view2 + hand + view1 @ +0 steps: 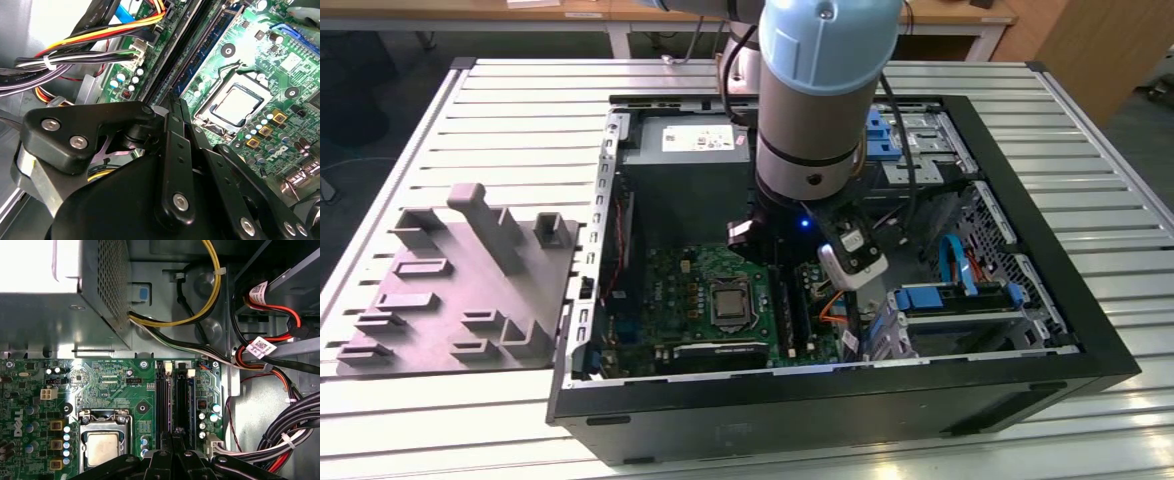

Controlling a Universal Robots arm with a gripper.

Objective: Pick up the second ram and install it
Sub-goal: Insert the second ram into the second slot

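My arm [807, 150] reaches down into the open black computer case [854, 390], over the green motherboard [700, 300]. In both wrist views my gripper [175, 432] [172, 102] is shut, its fingertips low over the row of long black sockets [162, 400]. The second ram [192, 400] [207, 52], a dark blue-green strip, stands on edge in a socket just beside the fingertips. I cannot tell whether the fingers touch it. The silver processor socket [102, 447] [235, 102] lies on the other side of the sockets.
The grey power supply [687, 150] [40, 300] sits at the case's far end. Cable bundles [280, 440] [75, 55] crowd the side next to the sockets. Blue-tabbed drive bays [947, 295] are at the exterior view's right. A grey moulded fixture [454, 280] lies on the slatted table at its left.
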